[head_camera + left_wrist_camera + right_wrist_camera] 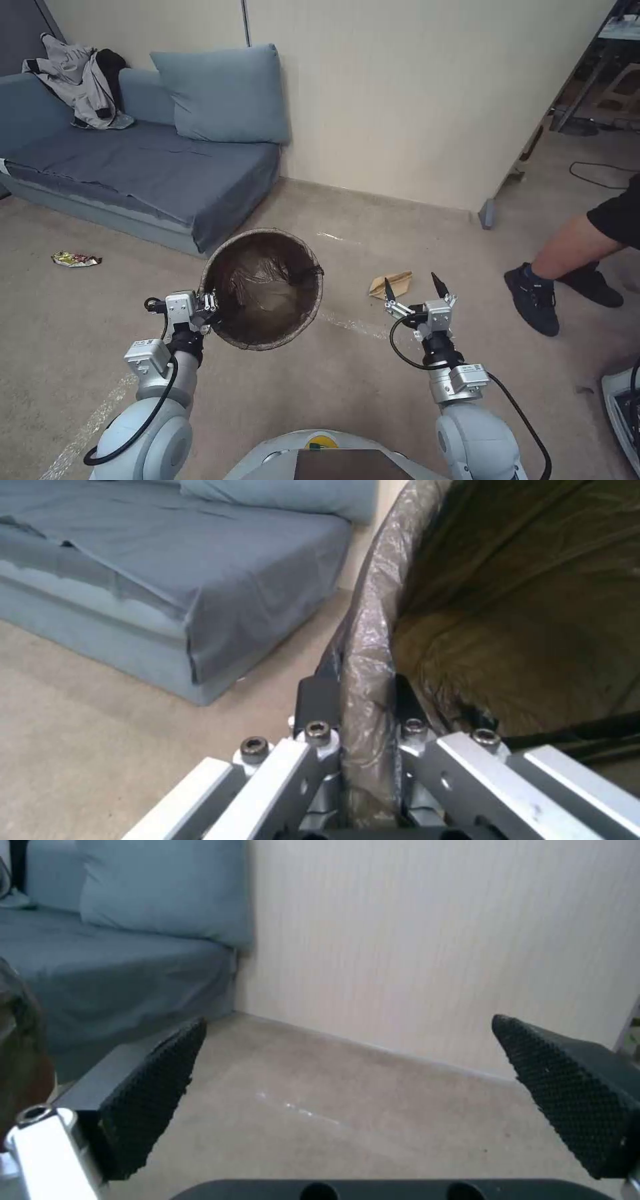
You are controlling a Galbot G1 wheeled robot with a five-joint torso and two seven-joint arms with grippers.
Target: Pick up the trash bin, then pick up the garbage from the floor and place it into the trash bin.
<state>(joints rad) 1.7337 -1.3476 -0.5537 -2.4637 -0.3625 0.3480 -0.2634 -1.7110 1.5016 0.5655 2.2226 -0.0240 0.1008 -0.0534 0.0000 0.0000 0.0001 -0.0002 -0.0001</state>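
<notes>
My left gripper (212, 308) is shut on the rim of the trash bin (263, 288), which hangs above the carpet, tilted with its dark-bag-lined mouth facing me. In the left wrist view the bagged rim of the trash bin (365, 645) sits pinched in my left gripper (357, 695). My right gripper (415, 288) stands open and empty, just this side of a tan folded paper (393, 282) on the floor; its black fingers (150, 1090) are spread wide. A yellow snack wrapper (75, 259) lies on the carpet at the far left, near the sofa.
A blue sofa (143, 167) with a cushion and a jacket stands at the back left against the wall (400, 100). A person's leg and dark shoe (533, 297) are on the right. Cables and furniture legs lie at the far right.
</notes>
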